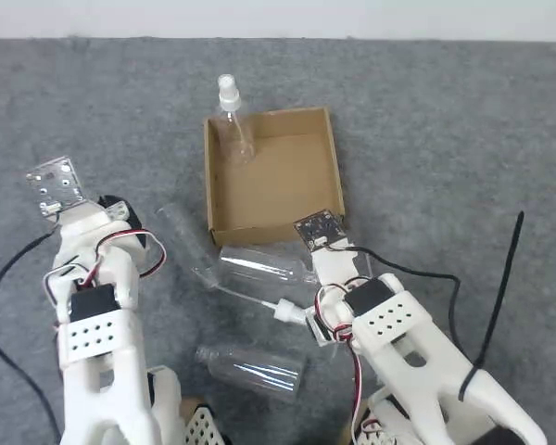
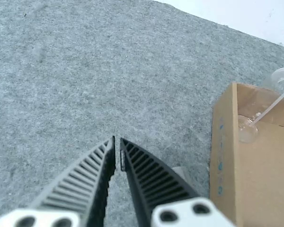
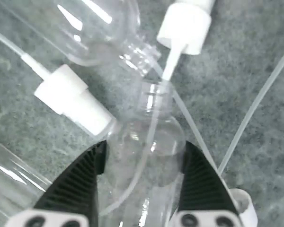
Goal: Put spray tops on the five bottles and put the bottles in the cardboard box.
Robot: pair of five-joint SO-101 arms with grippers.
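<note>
High view: the cardboard box (image 1: 207,181) sits just ahead of the right arm. Left wrist view: the left gripper (image 2: 117,141) is closed and empty, and the box's blue print is unreadable. Right wrist view: the right gripper (image 3: 144,147) is closing on a clear bottle (image 3: 144,175), neck pointing straight ahead, with a spray top (image 3: 185,26) whose tube seems to run into that neck.

You are seeing blue print (image 2: 220,158) running down the cardboard box (image 2: 246,189) outer wall, too small to read.

Cardboard box (image 2: 222,151) cut off at frame edge.
</note>
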